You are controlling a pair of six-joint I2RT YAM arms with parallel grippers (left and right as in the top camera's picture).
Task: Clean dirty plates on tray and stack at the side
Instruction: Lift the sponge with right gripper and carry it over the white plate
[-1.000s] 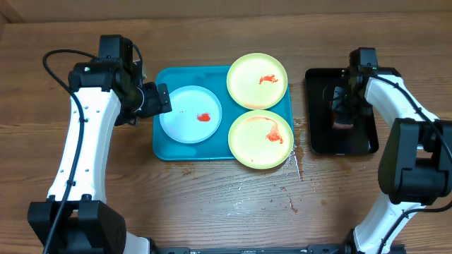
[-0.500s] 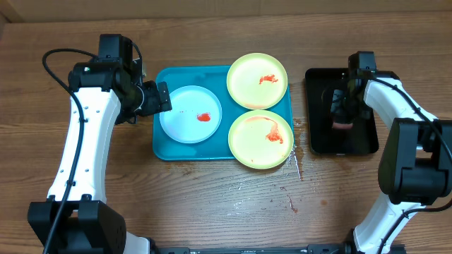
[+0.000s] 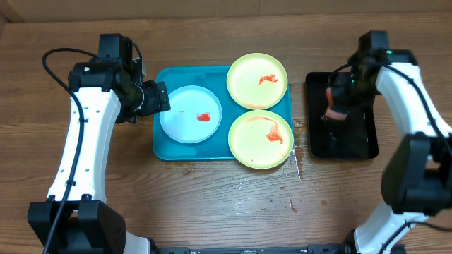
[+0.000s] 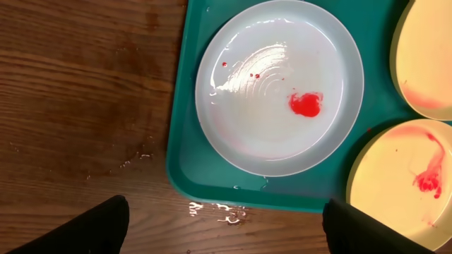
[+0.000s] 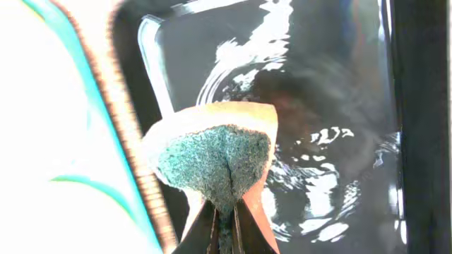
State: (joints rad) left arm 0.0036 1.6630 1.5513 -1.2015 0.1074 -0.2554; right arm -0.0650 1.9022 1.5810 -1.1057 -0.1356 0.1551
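Observation:
The turquoise tray (image 3: 166, 144) holds a pale blue-white plate (image 3: 185, 120) with a red sauce spot. Two pale yellow green-rimmed plates lie on its right side, one at the back (image 3: 247, 88), one at the front (image 3: 251, 144), both smeared red. In the left wrist view the blue-white plate (image 4: 268, 134) and tray (image 4: 191, 176) lie ahead. My left gripper (image 3: 157, 99) is open at the tray's left edge, above the table. My right gripper (image 3: 337, 106) is shut on a sponge (image 5: 212, 159) with a green scouring face, held above the black tray (image 3: 357, 141).
The black tray (image 5: 318, 85) at the right holds water that glints. Water drops lie on the wooden table by the turquoise tray's front edge (image 4: 212, 209) and in front of its right corner (image 3: 293, 169).
My right gripper has lifted the sponge up from the black tray and shifted slightly left. The left arm and the plates have not moved.

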